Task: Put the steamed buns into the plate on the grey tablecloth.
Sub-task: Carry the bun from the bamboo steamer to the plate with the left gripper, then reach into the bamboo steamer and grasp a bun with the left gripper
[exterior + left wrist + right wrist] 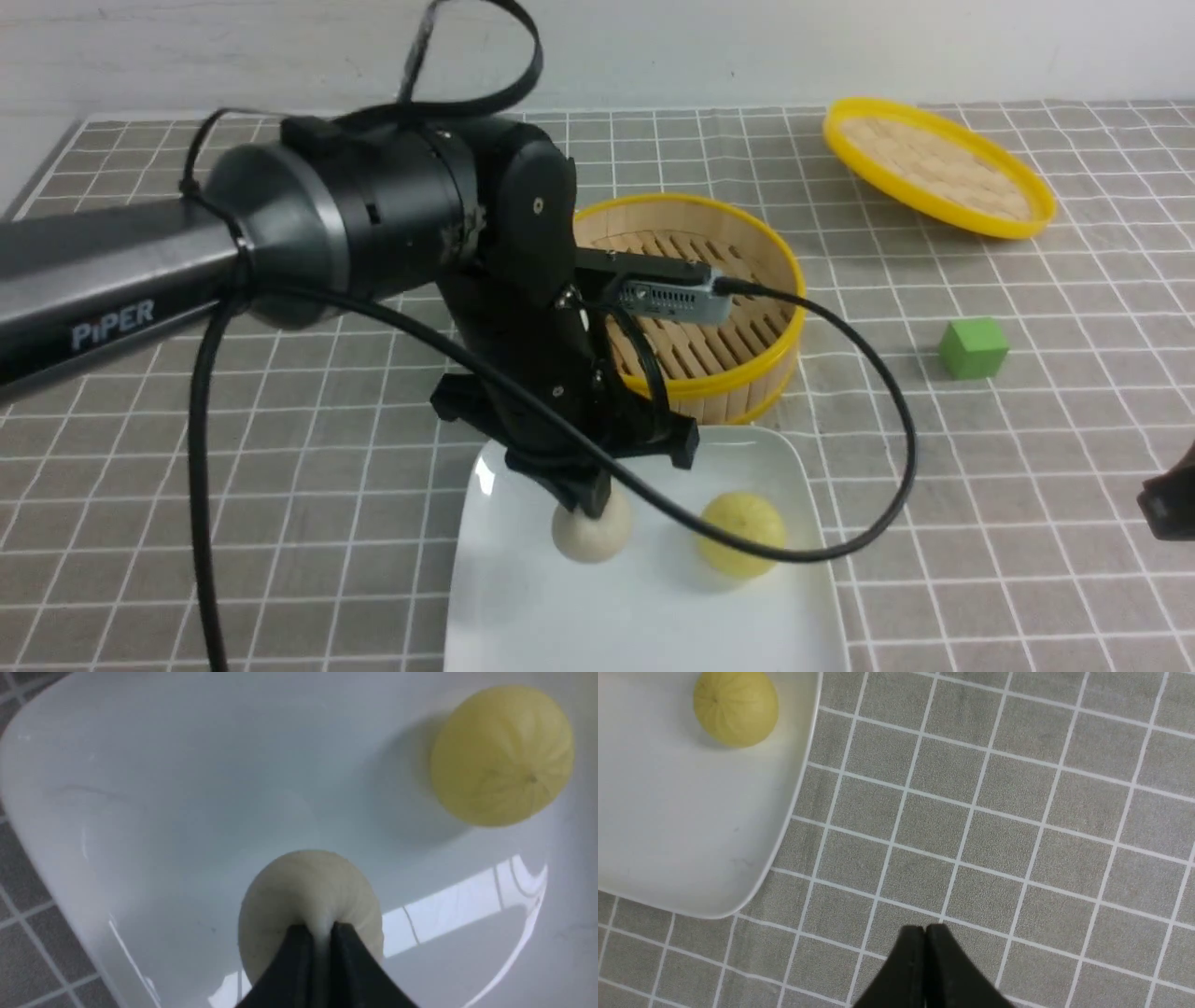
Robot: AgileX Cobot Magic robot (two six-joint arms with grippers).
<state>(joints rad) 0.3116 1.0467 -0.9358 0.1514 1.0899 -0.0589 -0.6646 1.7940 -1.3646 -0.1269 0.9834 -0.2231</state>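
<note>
Left gripper (320, 933) pinches the crown of the off-white bun (308, 886) inside the plate (140, 788), jaws nearly closed, apart from the yellow bun (502, 756); recommend parting gently, lifting straight; right gripper (924, 928) hovers beside the plate, jaws together, empty.

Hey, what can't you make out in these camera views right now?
Steamer basket interior: front view, the left arm covers its left part; a bun there would be hidden.
Plate near edge: cut off by the front view's bottom.
Right gripper: front view shows only a sliver at the right edge.
Off-white bun: left gripper covers its top; resting or lifted, unclear in both views.
</note>
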